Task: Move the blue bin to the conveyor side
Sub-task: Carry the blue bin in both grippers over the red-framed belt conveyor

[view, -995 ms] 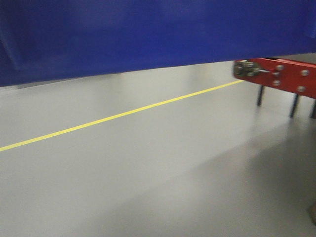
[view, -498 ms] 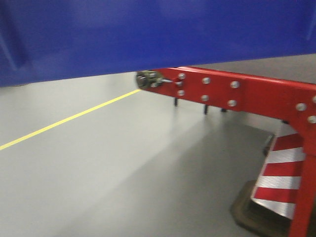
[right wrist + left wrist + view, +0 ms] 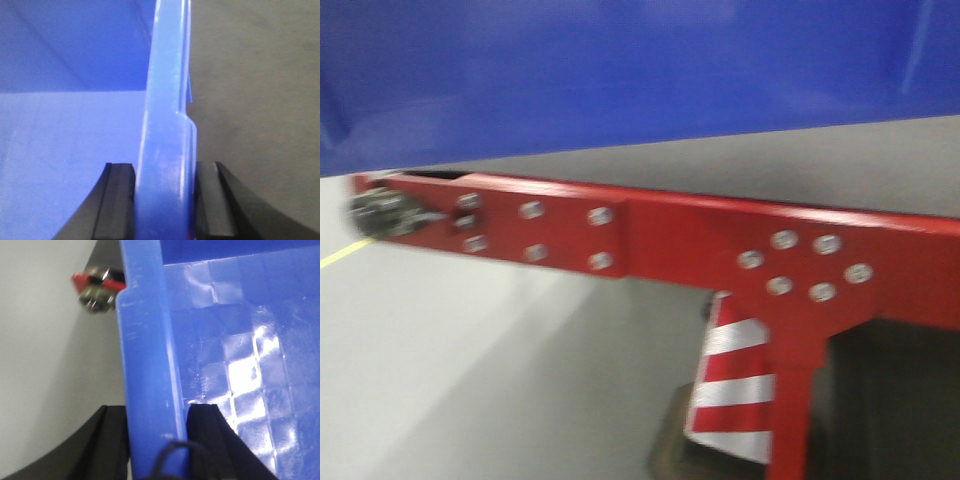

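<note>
The blue bin (image 3: 620,70) fills the top of the front view, held up above the floor. My left gripper (image 3: 157,440) is shut on its left rim (image 3: 147,365), one black finger (image 3: 112,440) outside and one inside the bin. On the opposite rim (image 3: 165,150) my right gripper (image 3: 165,200) is shut the same way. The conveyor's red bolted frame (image 3: 700,245) runs across the front view just below the bin, with the dark grey belt (image 3: 770,165) behind it. The frame's end roller (image 3: 97,287) shows beside the bin in the left wrist view.
A red-and-white striped barrier (image 3: 735,380) stands under the conveyor frame by its red leg (image 3: 790,420). Grey floor (image 3: 470,380) lies at the lower left, with a bit of yellow line (image 3: 340,255) at the left edge.
The view has swung right: the conveyor frame has slid from the right edge across to the middle and left and looks larger. The yellow line has almost left the view. Both grippers still hold the bin.
</note>
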